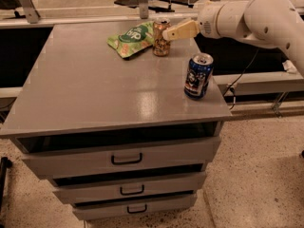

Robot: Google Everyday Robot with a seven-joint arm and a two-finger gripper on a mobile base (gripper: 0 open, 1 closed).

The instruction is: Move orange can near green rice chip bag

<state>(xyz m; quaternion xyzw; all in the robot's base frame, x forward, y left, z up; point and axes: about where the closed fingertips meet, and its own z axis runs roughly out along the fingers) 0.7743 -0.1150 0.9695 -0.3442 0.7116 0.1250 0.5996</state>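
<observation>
The orange can (161, 41) stands upright on the grey table (95, 89) at the back, right next to the right edge of the green rice chip bag (132, 37), which lies flat. My gripper (167, 33) comes in from the right at the height of the can's top. Its tan fingers (183, 30) point left and their tips reach only the can's right side. The jaws are open and hold nothing. The can rests on the table on its own.
A dark blue can (198, 76) stands upright near the table's right edge, in front of and below my arm (256, 15). The table has three drawers (126, 158) under it. A cable hangs to the right of the table.
</observation>
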